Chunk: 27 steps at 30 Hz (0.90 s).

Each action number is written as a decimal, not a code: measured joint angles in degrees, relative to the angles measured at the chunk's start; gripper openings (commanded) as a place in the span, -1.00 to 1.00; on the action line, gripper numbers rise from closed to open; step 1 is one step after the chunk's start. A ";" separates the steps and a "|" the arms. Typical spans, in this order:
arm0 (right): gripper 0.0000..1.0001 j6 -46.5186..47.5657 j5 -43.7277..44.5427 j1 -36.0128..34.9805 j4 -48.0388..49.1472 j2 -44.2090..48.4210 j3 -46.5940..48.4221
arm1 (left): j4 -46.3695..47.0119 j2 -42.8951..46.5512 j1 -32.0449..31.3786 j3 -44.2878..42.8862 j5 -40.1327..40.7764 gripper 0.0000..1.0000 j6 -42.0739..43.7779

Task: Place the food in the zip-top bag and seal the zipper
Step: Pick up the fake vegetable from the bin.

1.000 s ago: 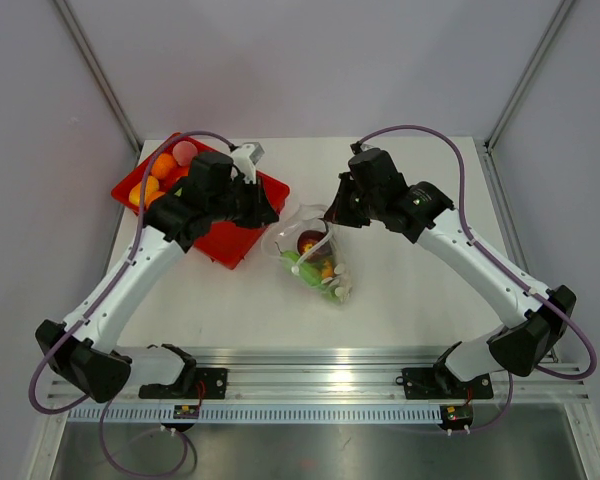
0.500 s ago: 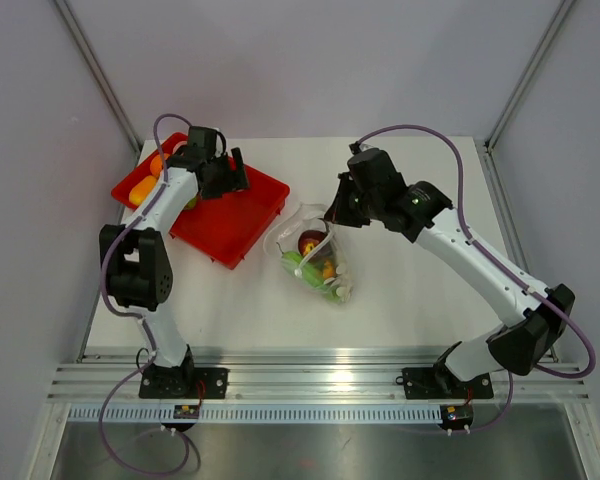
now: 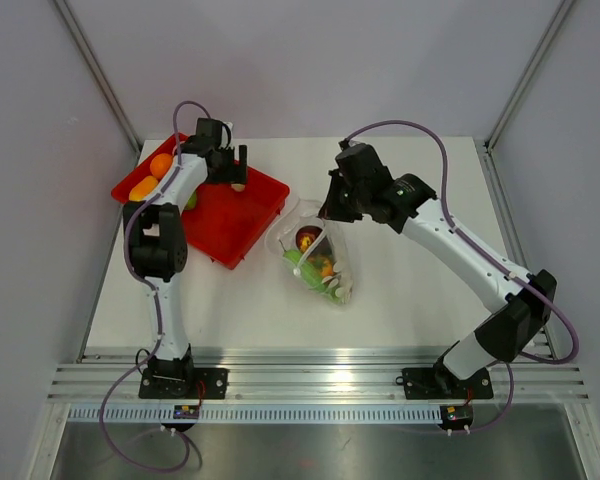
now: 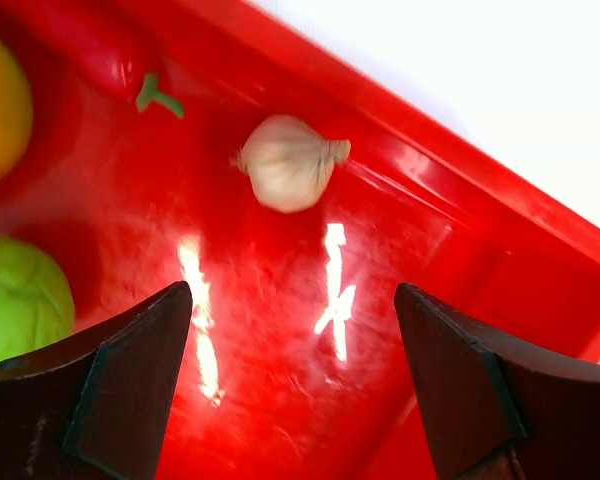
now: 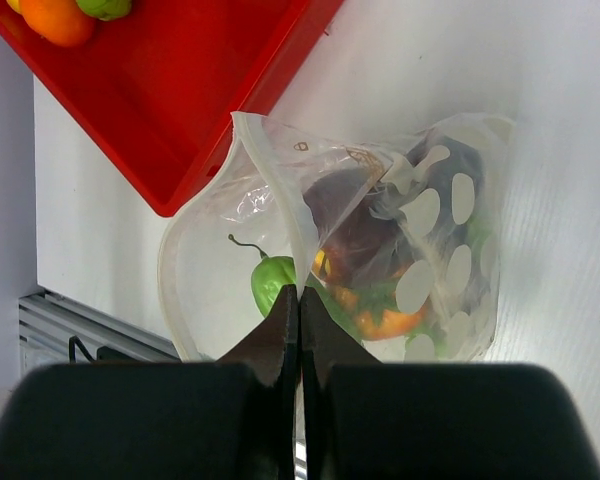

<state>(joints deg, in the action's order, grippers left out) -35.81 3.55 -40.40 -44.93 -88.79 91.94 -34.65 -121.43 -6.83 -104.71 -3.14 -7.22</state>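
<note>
**A:** Where is the next piece of food to be found?

**B:** A whitish garlic bulb (image 4: pixel 290 176) is seen on the floor of the red tray (image 4: pixel 460 215), at the foot of one long wall. It is set apart from the red chilli (image 4: pixel 110 60) and the green piece (image 4: pixel 15 300), which lie deeper in the tray.

**A:** How is it placed relative to the fingers?

**B:** It is found straight ahead of the left gripper (image 4: pixel 292 295), centred on the gap, with bare tray floor between. Those fingers (image 4: pixel 130 390) are spread wide and nothing is held. The bulb's long axis is judged to run nearly along the wall, roughly in line with the closing direction. A reach forward and down would be needed, perhaps with a wrist turn so that the shorter width is taken.

**A:** And the bag?

**B:** The zip-top bag (image 5: pixel 380 250) is laid on the table (image 5: pixel 540 120) just beside the tray's corner, with several pieces already inside. Its mouth is turned toward the tray. The rim is pinched tight at the zipper (image 5: pixel 265 185) by the right gripper (image 5: pixel 298 300).

**A:** Which arm is nearer the bulb?

**B:** The left, which is poised over the tray. The right is occupied beside it.
</note>
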 measured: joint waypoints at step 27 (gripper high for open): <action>-0.99 1.81 -0.24 0.00 -0.33 -6.10 4.17 | 1.44 -13.75 -0.07 -11.78 -0.70 0.40 12.46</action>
<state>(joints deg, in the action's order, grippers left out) -34.00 3.31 -40.40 -45.25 -94.89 96.12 -33.21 -135.17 -6.90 -116.49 -3.84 5.23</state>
